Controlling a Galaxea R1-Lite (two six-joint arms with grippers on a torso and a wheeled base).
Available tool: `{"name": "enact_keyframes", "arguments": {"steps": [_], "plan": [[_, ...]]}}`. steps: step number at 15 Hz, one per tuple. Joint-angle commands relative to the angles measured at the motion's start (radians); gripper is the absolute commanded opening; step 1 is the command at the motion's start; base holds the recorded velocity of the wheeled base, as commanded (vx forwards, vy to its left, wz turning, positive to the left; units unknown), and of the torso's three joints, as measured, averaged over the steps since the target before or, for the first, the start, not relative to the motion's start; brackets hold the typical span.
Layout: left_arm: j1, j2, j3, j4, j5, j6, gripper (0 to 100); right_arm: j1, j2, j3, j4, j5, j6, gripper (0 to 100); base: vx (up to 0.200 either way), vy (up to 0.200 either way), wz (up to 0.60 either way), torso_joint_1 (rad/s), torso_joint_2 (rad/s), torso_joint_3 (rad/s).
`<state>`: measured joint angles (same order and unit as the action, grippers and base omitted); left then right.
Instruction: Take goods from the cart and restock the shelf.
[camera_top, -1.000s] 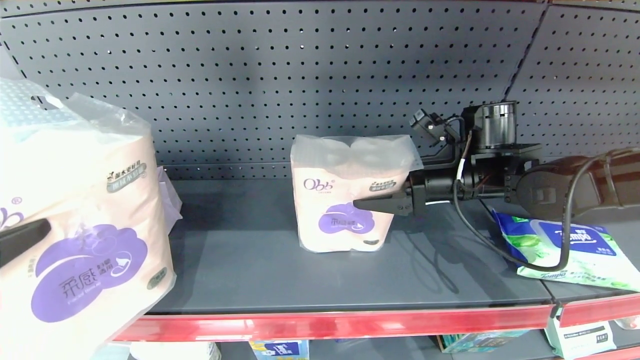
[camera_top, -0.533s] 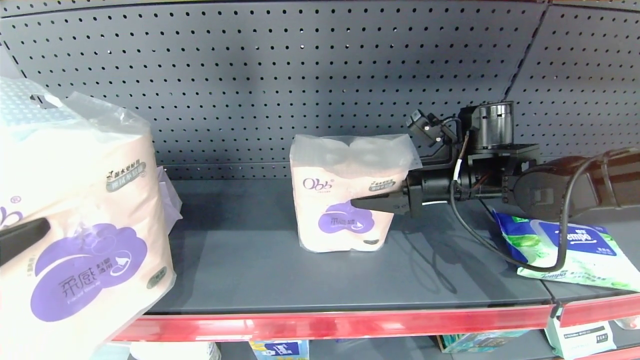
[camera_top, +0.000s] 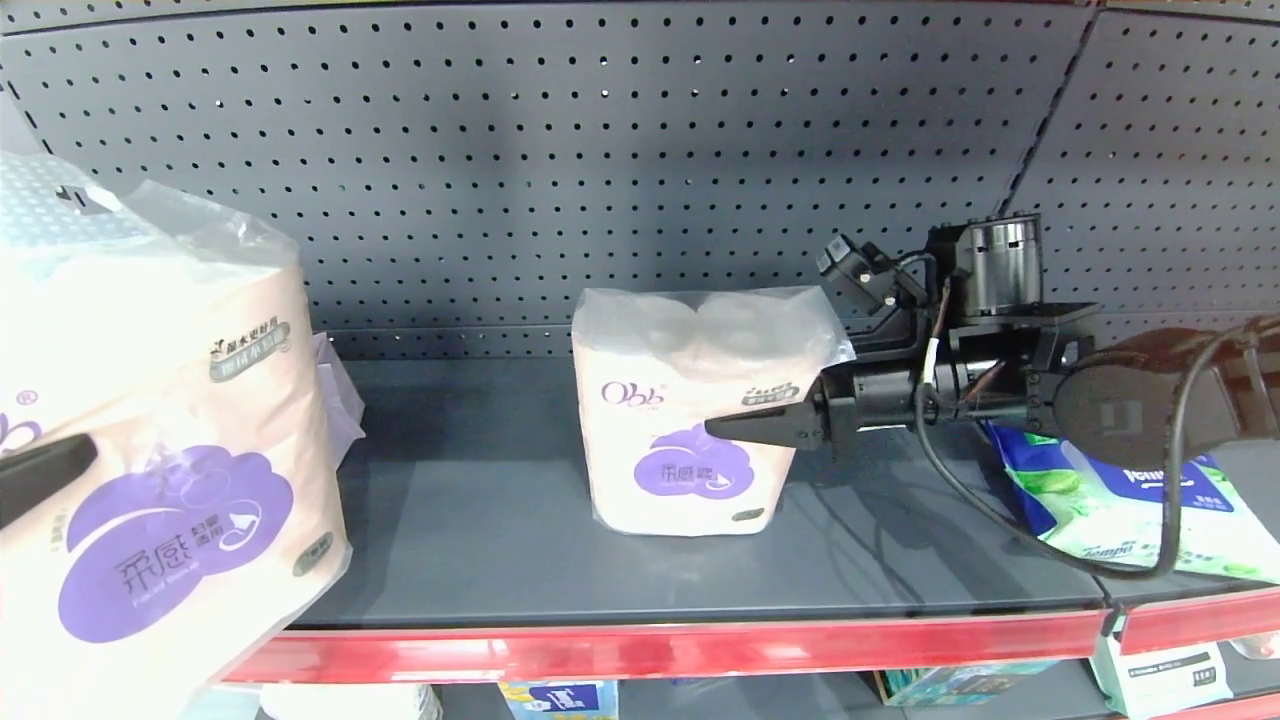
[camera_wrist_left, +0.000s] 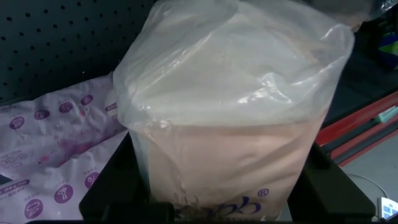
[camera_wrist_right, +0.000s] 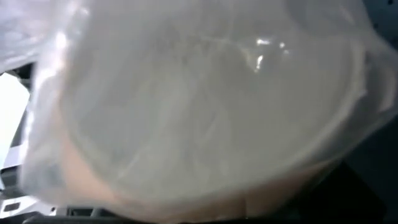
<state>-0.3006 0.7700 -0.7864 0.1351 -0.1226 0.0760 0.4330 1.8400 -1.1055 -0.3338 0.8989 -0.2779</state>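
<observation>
My right gripper (camera_top: 742, 418) has the pack (camera_top: 690, 400) of pink rolls clamped. One of its fingers (camera_top: 760, 428) lies across the pack's front face, and the other is hidden behind it. The pack stands upright at mid-shelf, about halfway between the pegboard (camera_top: 500, 150) and the red rail (camera_top: 650, 645). I cannot tell whether its base touches the shelf (camera_top: 480, 530) or hangs just above it. In the right wrist view the pack's clear wrap (camera_wrist_right: 199, 106) presses close to the lens.

My left gripper (camera_wrist_left: 221, 202) grips the second pack (camera_top: 150, 450), the same kind, held upright at the shelf's left end and out past the rail. In the left wrist view its black fingers (camera_wrist_left: 109, 190) bracket the pack's lower sides. In the head view one finger crosses its front.

A flat purple-print packet (camera_wrist_left: 50, 143) lies on the shelf just behind the second pack. A green wipes packet (camera_top: 1130, 510) lies flat at the right, partly under my right arm. More goods (camera_top: 1160, 680) sit on the lower shelf.
</observation>
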Motion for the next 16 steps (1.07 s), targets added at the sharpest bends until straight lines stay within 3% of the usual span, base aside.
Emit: {"name": "enact_keyframes", "arguments": {"steps": [1, 6, 16], "plan": [[0.0, -0.001, 0.001, 0.0, 0.0, -0.001, 0, 0.012, -0.05, 0.027, -0.002, 0.0, 0.0, 0, 0.0, 0.0, 0.0, 0.0, 0.0, 0.0], [0.0, -0.001, -0.001, -0.002, 0.0, 0.001, 0, 0.043, -0.162, 0.182, -0.004, -0.003, -0.001, 0, 0.0, 0.0, 0.0, 0.0, 0.0, 0.0], [0.0, 0.002, -0.025, 0.0, 0.001, 0.001, 0, 0.041, -0.189, 0.27, -0.002, -0.002, -0.075, 0, 0.0, 0.0, 0.0, 0.0, 0.0, 0.0]]}}
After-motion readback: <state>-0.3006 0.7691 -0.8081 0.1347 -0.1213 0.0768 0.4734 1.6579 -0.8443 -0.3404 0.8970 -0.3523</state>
